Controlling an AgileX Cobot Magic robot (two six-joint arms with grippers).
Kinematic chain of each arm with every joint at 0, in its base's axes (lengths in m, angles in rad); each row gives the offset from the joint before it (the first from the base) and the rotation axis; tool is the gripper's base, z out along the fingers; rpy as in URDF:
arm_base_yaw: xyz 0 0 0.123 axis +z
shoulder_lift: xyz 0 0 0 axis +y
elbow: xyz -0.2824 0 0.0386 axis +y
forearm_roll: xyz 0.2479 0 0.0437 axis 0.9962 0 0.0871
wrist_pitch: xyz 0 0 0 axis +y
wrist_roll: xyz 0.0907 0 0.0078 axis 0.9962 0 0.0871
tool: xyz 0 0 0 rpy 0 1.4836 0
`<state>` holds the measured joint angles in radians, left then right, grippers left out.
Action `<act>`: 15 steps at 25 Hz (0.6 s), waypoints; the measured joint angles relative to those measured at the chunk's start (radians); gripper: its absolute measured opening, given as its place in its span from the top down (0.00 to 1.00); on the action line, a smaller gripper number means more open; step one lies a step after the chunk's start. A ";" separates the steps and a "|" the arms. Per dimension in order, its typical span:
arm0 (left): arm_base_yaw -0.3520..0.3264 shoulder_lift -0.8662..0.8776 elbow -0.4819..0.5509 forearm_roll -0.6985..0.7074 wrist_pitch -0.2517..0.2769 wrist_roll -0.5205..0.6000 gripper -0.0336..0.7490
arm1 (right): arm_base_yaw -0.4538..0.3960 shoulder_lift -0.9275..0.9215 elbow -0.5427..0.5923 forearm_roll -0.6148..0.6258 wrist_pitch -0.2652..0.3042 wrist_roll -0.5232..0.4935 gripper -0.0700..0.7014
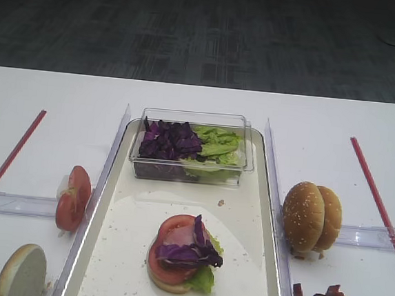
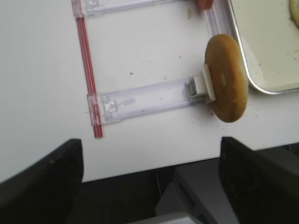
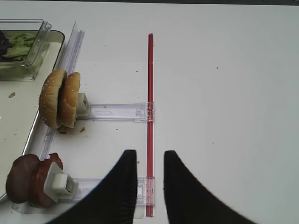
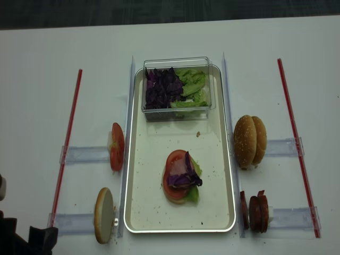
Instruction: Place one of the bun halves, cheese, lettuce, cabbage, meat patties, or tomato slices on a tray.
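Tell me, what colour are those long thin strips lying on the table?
Red. The strips show best in the right wrist view, against the white table.

A clear box point(image 1: 192, 147) sits on the tray point(image 1: 256, 264) behind the stacked tomato slices point(image 1: 174, 253).

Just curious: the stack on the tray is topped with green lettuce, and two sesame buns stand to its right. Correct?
Not quite: purple cabbage tops the stack on the tray, as the exterior high view shows; lettuce peeks out lower down. Two bun halves do stand right.

Bare tray point(image 4: 149, 204) floor around the stacked burger point(image 4: 181, 177), clear box point(image 4: 177, 88) blocking its far end.
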<state>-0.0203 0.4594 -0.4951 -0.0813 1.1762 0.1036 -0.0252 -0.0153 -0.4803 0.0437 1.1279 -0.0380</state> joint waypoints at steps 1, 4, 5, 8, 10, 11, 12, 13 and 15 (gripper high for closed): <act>0.000 0.000 0.003 0.000 -0.003 0.000 0.26 | 0.000 0.000 0.000 0.000 0.000 0.000 0.66; -0.004 0.000 0.003 0.000 -0.008 0.000 0.26 | 0.000 0.000 0.000 0.000 0.000 0.000 0.66; -0.006 0.000 0.003 0.000 -0.008 0.000 0.26 | 0.000 0.000 0.000 0.000 0.000 0.000 0.66; -0.008 -0.001 0.003 0.000 -0.011 0.000 0.26 | 0.000 0.000 0.000 0.000 0.000 0.000 0.66; -0.008 -0.018 0.003 0.000 -0.011 -0.002 0.26 | 0.000 0.000 0.000 0.000 0.000 0.000 0.66; -0.008 -0.034 0.003 0.000 -0.011 -0.002 0.26 | 0.000 0.000 0.000 0.000 0.000 0.000 0.66; -0.008 -0.059 0.003 0.000 -0.011 -0.002 0.26 | 0.000 0.000 0.000 0.000 0.000 0.000 0.66; -0.008 -0.089 0.003 0.000 -0.011 -0.003 0.26 | 0.000 0.000 0.000 0.000 0.000 0.000 0.66; -0.008 -0.148 0.003 0.000 -0.011 -0.004 0.26 | 0.000 0.000 0.000 0.000 0.000 0.000 0.66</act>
<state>-0.0283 0.3111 -0.4924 -0.0813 1.1654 0.0992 -0.0252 -0.0153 -0.4803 0.0437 1.1279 -0.0380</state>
